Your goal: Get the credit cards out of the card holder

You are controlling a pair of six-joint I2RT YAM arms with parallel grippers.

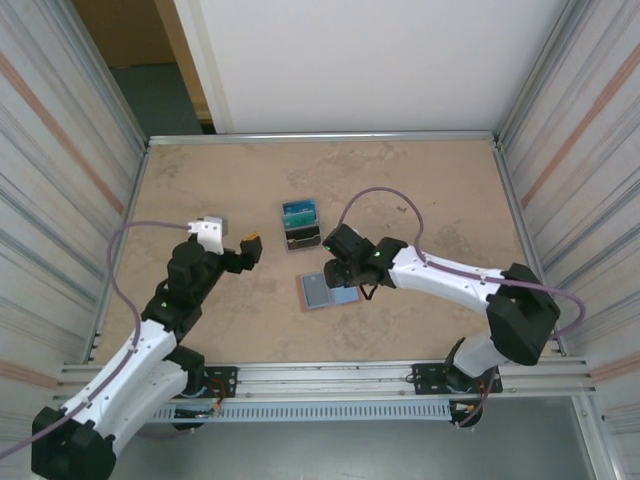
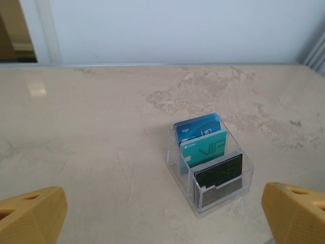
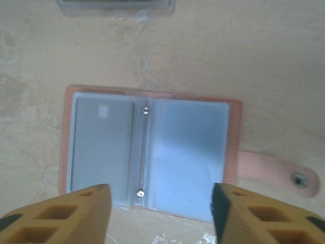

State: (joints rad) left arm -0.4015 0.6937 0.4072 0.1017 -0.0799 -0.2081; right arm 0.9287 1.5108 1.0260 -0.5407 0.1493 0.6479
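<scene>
Claws: the left claw (image 1: 250, 243) gapes wide, empty — the right claw (image 3: 161, 216) stands part open over the salmon-pink folding leather-like card holder (image 3: 234, 147), gripping nothing. That holder lies spread flat mid-desk, long axis across the right wrist view, snap tab (image 3: 274, 170) pointing right. Bare beige desk (image 1: 200, 190) rings it; a clear plastic stand (image 2: 223, 195) of upright blue and teal credit cards (image 2: 205, 150) sits just beyond.

Under the right claw (image 3: 160, 216), the card holder (image 3: 188, 152) looks matt leather with sheeny plastic sleeves (image 3: 101, 147) and metal snap (image 3: 299, 179). Ahead of the left claw (image 2: 163, 209): glossy credit cards (image 2: 203, 147), clear plastic rack (image 2: 223, 197), smooth worktop (image 2: 91, 132).
</scene>
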